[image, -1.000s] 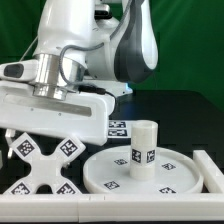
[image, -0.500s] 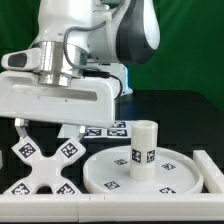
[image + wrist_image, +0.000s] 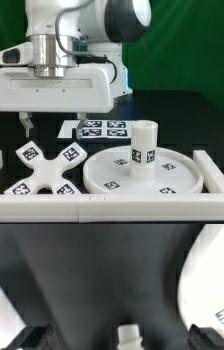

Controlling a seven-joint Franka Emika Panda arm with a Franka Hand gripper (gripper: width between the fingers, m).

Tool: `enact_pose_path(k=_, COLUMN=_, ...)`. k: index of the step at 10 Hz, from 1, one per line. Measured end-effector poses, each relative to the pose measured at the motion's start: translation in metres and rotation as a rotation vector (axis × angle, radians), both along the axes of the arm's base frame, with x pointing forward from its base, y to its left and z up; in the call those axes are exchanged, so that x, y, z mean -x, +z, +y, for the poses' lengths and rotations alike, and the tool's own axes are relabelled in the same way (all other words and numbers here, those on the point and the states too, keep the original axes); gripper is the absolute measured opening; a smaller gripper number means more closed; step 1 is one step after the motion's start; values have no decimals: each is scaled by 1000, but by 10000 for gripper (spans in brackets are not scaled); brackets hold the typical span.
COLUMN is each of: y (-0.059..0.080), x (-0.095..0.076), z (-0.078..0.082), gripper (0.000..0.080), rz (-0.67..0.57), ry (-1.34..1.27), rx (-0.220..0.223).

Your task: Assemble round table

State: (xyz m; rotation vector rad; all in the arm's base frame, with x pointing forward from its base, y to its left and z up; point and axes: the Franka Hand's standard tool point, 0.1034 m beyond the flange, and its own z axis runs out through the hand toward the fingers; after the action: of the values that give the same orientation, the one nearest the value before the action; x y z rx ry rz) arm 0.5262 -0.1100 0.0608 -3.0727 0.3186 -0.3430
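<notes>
Exterior view: cross-shaped base (image 3: 45, 172) lies below the fingers (image 3: 27, 124), apart.

The white round disc (image 3: 100, 168) lies flat, raised rim up, with square black-and-white tags (image 3: 165, 168) on its top. A short white leg (image 3: 144, 138) stands upright on the disc's centre, with a tag on its side. The cross-shaped base (image 3: 45, 172) lies tilted just beside the disc, on the exterior view's left, with a tag on each arm.
</notes>
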Motion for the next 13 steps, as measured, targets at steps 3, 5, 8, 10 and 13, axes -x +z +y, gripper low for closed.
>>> enact_pose_path(k=3, y=21, x=-40, z=-6, gripper=649, rz=23, ry=54, rx=-31)
enact_pose_path(k=5, y=17, x=-35, z=-6, gripper=649, rz=27, ry=52, rx=-28)
enact_pose_path(k=8, y=17, x=-34, z=-1, gripper=649, rz=104, ry=42, rx=-76)
enact_pose_path(k=10, y=26, x=-51, z=10, gripper=649, rz=208, ry=27, rx=-119)
enact_pose_path(k=13, y=24, x=-72, z=19, gripper=649, rz=263, ry=27, rx=-122)
